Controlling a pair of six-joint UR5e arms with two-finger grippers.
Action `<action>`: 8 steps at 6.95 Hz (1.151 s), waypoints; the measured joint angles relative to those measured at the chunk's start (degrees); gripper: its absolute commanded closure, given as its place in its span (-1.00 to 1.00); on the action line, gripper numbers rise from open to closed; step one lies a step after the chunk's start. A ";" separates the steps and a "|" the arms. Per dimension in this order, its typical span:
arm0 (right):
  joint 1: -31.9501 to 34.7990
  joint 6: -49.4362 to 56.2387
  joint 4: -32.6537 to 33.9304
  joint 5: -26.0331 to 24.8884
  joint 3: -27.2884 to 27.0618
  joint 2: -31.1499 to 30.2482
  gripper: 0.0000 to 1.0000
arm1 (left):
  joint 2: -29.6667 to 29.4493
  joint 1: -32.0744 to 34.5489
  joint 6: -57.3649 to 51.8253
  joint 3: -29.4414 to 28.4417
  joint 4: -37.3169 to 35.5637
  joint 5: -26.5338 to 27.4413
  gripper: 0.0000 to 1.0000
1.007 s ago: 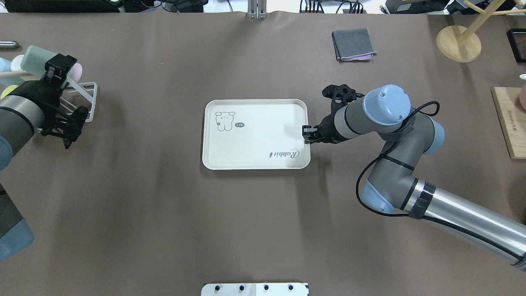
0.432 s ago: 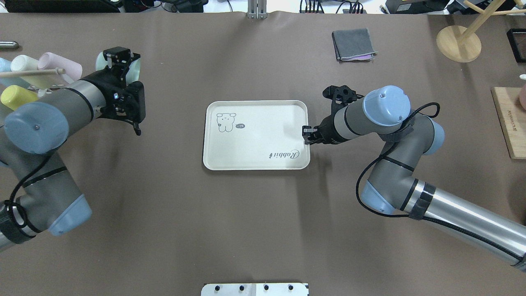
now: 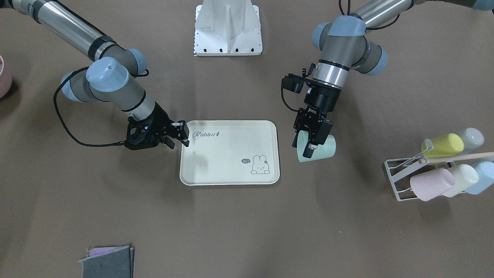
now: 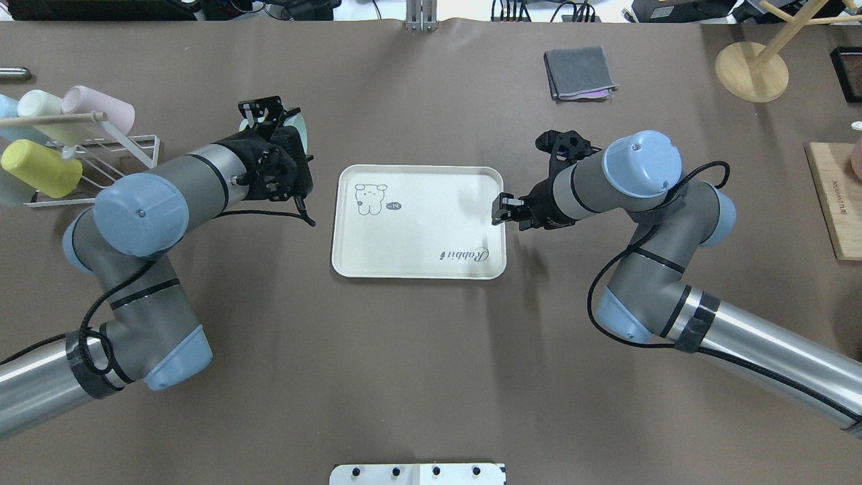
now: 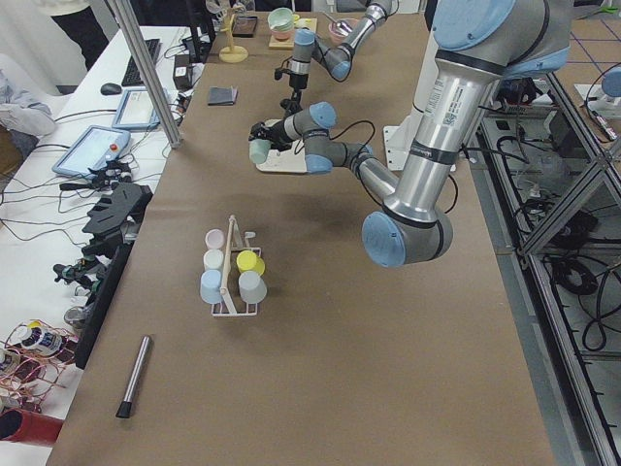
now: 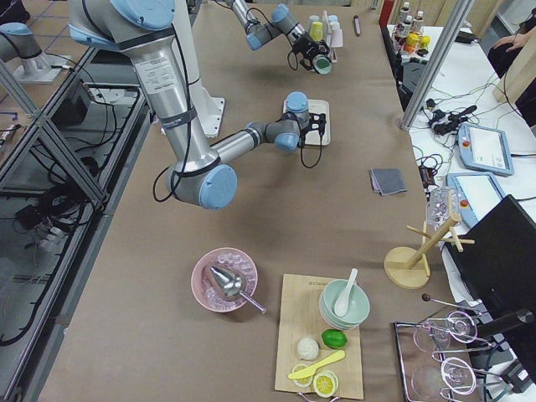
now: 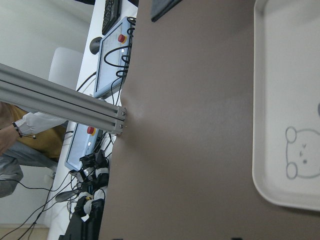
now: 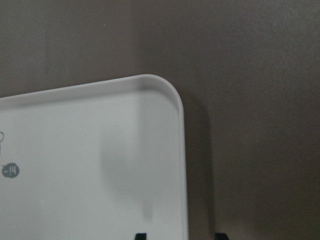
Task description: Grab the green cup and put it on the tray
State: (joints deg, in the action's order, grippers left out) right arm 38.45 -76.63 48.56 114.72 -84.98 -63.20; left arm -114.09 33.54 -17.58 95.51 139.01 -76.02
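Note:
The green cup (image 3: 323, 149) hangs tilted in my left gripper (image 3: 310, 143), which holds it around its body, above the table just beside the tray's short side with the bunny drawing. In the overhead view only a sliver of the green cup (image 4: 303, 138) shows behind the left gripper (image 4: 279, 131). The cream-white tray (image 4: 431, 215) lies flat in the middle of the table and holds nothing; it also shows in the front-facing view (image 3: 224, 162). My right gripper (image 4: 502, 209) is open at the tray's opposite edge, with the rim (image 8: 182, 150) between its fingers.
A white wire rack (image 4: 135, 151) with yellow, pink, cream and pale blue cups stands at the far left. A folded grey cloth (image 4: 579, 73), a wooden stand (image 4: 751, 71) and a wooden board (image 4: 835, 202) lie at the right. A white base plate (image 4: 417, 473) sits at the near edge.
My left arm has swung from the rack toward the tray with the green cup in its gripper. My right gripper has opened at the tray's edge.

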 measured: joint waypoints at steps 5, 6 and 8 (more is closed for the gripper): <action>18.52 21.53 7.94 7.84 -2.80 -5.18 -1.00 | -8.65 -6.14 26.14 -13.37 13.38 0.68 -0.42; 21.32 30.11 14.90 7.85 -5.79 -6.31 -1.00 | -10.42 -6.30 30.91 -13.76 14.36 0.70 -0.42; 25.54 45.55 23.40 7.91 -9.21 -10.30 -1.00 | -12.70 -7.32 40.07 -15.15 18.38 1.14 -0.42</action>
State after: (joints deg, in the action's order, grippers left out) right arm 63.99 -31.08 71.95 122.63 -94.19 -73.50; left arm -126.79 26.22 22.49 80.36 157.39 -74.88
